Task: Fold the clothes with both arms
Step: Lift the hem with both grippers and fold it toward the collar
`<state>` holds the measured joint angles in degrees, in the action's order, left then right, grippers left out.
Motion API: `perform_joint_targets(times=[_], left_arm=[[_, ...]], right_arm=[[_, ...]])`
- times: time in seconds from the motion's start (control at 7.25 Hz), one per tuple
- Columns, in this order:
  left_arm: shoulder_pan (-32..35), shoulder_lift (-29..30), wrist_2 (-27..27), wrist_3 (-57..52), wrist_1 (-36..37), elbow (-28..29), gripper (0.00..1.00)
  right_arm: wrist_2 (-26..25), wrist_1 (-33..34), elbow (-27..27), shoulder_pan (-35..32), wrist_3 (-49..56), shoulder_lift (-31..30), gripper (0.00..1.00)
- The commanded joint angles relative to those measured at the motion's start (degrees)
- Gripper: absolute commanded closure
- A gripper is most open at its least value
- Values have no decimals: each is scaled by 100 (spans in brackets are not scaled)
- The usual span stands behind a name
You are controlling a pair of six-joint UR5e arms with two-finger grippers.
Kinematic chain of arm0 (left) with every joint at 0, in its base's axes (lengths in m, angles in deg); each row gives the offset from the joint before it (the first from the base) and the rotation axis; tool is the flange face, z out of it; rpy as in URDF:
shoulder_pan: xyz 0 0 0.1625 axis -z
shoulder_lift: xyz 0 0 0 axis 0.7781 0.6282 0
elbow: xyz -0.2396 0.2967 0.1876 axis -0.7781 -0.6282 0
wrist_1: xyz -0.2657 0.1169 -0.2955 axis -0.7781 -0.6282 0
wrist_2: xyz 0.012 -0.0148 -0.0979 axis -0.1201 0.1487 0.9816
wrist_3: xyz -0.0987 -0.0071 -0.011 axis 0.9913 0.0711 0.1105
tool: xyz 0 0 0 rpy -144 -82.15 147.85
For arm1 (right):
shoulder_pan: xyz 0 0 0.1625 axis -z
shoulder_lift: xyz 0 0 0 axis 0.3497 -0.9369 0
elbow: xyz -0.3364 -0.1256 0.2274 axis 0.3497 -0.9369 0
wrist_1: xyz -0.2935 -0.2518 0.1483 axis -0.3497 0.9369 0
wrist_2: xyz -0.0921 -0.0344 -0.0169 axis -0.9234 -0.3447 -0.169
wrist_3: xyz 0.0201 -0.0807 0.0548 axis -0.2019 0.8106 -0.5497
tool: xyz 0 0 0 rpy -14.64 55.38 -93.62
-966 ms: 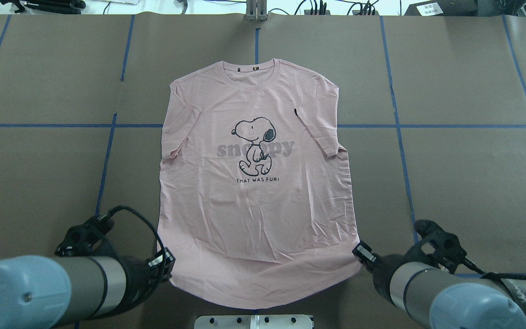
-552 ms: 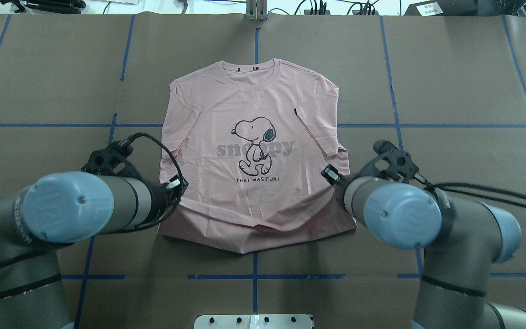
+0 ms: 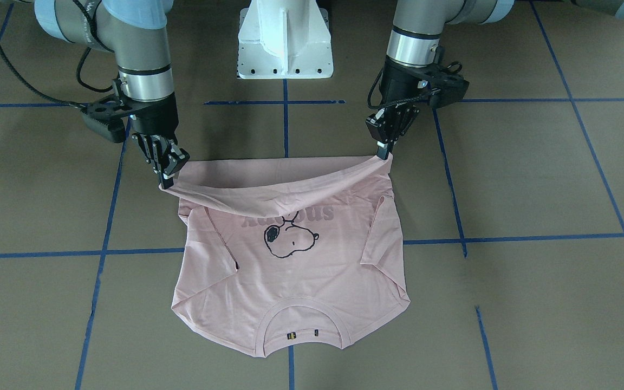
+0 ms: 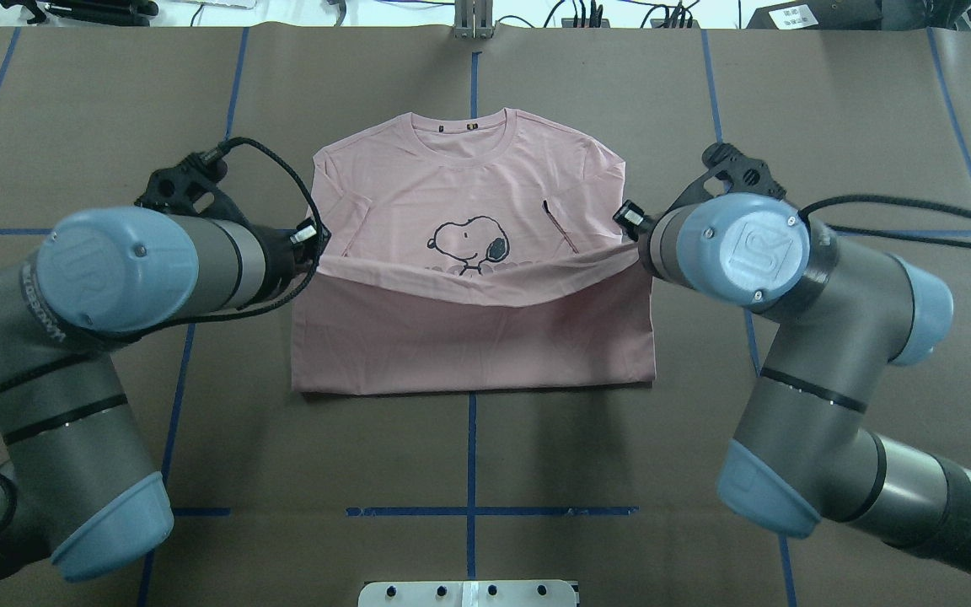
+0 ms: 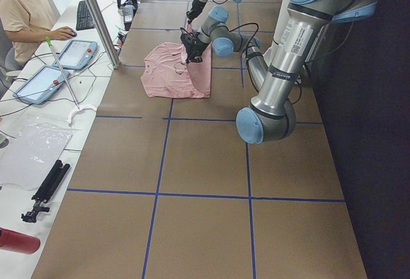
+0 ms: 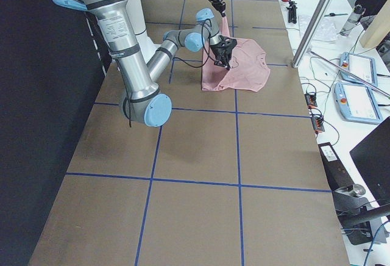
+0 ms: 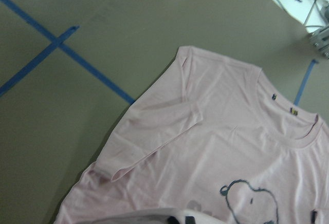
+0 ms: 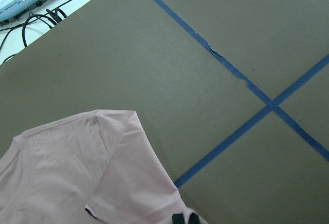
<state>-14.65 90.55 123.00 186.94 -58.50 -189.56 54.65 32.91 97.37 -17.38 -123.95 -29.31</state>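
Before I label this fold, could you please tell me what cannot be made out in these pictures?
- Lettering on the T-shirt: the lifted hem mostly covers it, overhead and front-facing.
- Left gripper and right gripper: overhead, their own wrists hide the tips; the wrist views' bottom edge cuts them off.
- Side views: both grips too small to judge.

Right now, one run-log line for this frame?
step: hem-to-collar fold | left fingers: shut on T-shirt hem corner | right fingers: shut on opposite hem corner | hem: raised, over dog print | collar: flat
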Motion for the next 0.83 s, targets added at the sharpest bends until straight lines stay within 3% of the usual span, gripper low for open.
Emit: perform_joint_targets(times=[0.0,0.28,0.41,0.69], left_arm=[[311,243,-374,-518,-171,643,100],[417,593,-671,-544,-1467,2063,100],[496,839,-708,-840,-1604,2706,100],[497,990,-806,-878,-2557,3691,100]], right_arm=[[74,-173,-1251,-327,139,758,100],[74,-1969,-3425,-600,140,1485,100],[118,-2150,-4098,-662,140,1820,100],[118,-2178,-4280,-689,157,1833,100]])
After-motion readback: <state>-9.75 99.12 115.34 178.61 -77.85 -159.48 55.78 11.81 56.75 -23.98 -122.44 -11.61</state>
